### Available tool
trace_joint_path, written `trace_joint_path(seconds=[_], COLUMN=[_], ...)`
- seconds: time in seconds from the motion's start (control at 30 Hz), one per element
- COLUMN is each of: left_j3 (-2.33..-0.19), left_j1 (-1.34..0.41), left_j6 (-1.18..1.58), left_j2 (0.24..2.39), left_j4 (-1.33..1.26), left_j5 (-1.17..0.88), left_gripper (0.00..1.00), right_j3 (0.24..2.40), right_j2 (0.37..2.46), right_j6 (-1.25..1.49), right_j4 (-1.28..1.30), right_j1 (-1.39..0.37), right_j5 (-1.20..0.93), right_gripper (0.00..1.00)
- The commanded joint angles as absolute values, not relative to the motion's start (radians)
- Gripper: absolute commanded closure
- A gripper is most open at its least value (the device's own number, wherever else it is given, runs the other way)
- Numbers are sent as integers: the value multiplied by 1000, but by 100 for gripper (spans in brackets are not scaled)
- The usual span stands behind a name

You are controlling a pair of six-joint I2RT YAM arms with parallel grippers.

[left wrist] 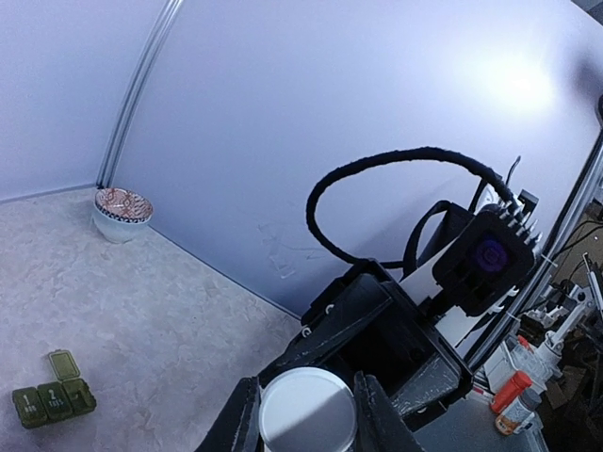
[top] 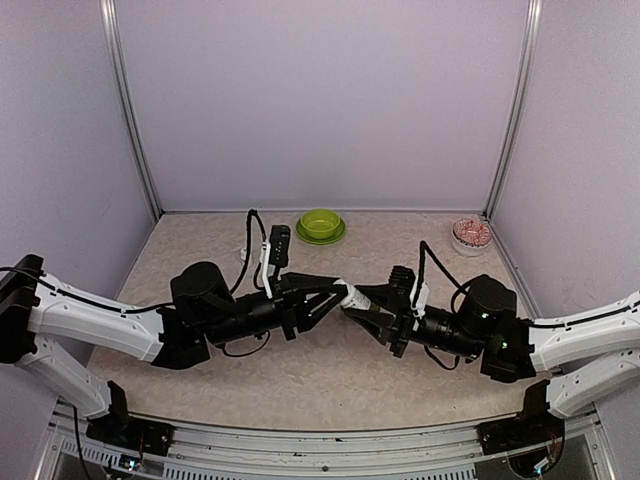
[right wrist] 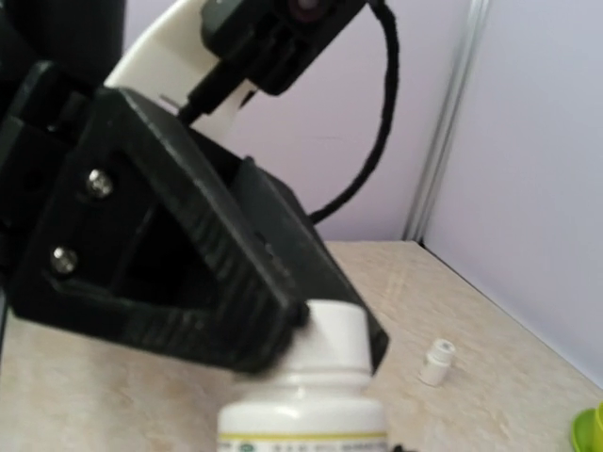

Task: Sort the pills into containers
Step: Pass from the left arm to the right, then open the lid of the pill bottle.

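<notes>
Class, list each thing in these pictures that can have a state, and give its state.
pill box: on the table, one end lid open, two shut.
bottle: capped, held off the table between both grippers.
left gripper: shut on the bottle's cap end.
right gripper: shut on the bottle's body.
green bowl: upright, looks empty.
patterned bowl: upright, contents unclear.
small vial: standing upright.
</notes>
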State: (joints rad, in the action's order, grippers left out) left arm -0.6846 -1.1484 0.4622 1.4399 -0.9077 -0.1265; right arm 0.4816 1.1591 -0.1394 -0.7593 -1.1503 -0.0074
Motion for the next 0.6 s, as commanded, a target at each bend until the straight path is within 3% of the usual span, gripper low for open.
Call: trace_joint_path(seconds=[0.0, 0.07, 0.2, 0.33, 0.4, 0.57], left_j3=[-703, -691, -662, -649, -644, -643], left_j1=[-1171, -1170, -1167, -1147, -1133, -1109], left_j6=[535, 503, 425, 374, 373, 373], left_j2=[1417, 1390, 1341, 1334, 1345, 1390], left_j4=[-891, -901, -938, -973, -999, -1043], left_j5=[-105, -102, -114, -187, -229, -338], left_gripper=[70, 59, 25, 7, 2, 1], right_j3=[517, 516, 524, 548, 559, 583], right_j2=[1132, 1126, 1128, 1161, 1178, 1224], right_j6=[-160, -145, -106, -69, -63, -37], right_j4=[-739, -737, -724, -722, -729, -753], right_j1=[-1150, -1150, -1154, -1170, -1186, -1209], right_j5=[130, 116, 83, 39, 29, -9], right_gripper=[77, 77, 78, 78, 79, 79])
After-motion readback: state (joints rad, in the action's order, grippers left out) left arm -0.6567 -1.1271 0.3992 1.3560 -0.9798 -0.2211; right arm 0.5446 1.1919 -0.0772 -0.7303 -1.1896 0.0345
